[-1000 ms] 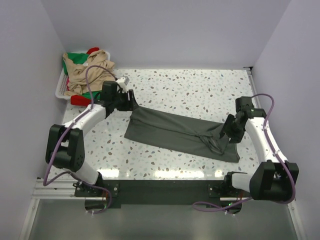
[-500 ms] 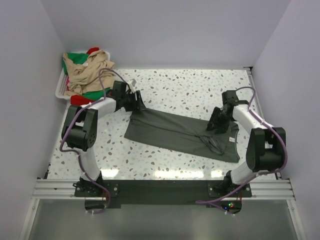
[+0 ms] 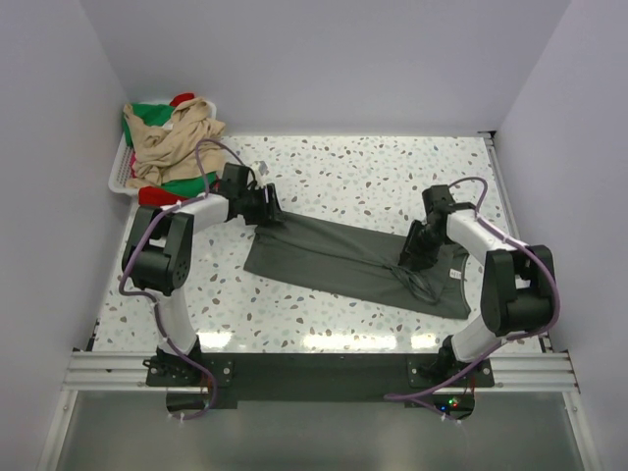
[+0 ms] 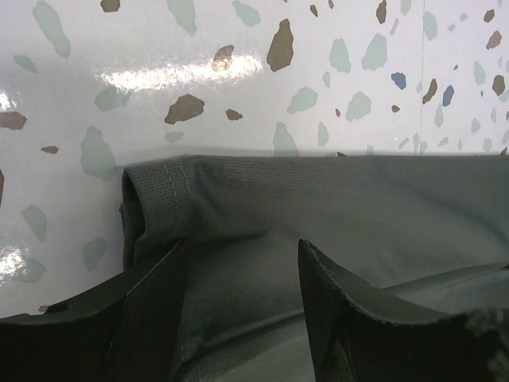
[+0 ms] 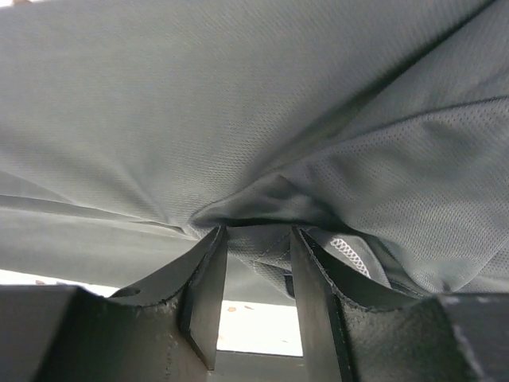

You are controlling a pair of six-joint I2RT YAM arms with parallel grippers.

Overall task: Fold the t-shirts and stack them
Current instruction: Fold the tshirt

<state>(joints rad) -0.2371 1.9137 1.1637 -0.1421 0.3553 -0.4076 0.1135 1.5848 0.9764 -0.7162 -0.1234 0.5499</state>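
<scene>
While both arms reach inward from the near edge, the white speckled terrazzo table (image 3: 373, 167) carries a large plain dark grey cloth t-shirt (image 3: 334, 257), which lies spread as a long band slanting from the far left towards the near right of the tabletop; its right end is rumpled, and a small pale neck label (image 3: 457, 274) shows there. At the far left corner sits a white plastic basket (image 3: 118, 177), heaped with a crumpled beige t-shirt (image 3: 172, 142) on top, a green t-shirt (image 3: 147, 110) and a red t-shirt (image 3: 183, 99) peeking out beneath it. The left gripper (image 3: 267, 208) rests at the grey shirt's far left corner; in the left wrist view its fingers (image 4: 151, 310) stand apart over the stitched hem (image 4: 159, 187), released, with flat cloth between them. The right gripper (image 3: 412, 253) is down on the rumpled right part; in the right wrist view its fingers (image 5: 203, 278) are still part open over a pucker of grey cloth (image 5: 199, 103), from which creases fan out.
</scene>
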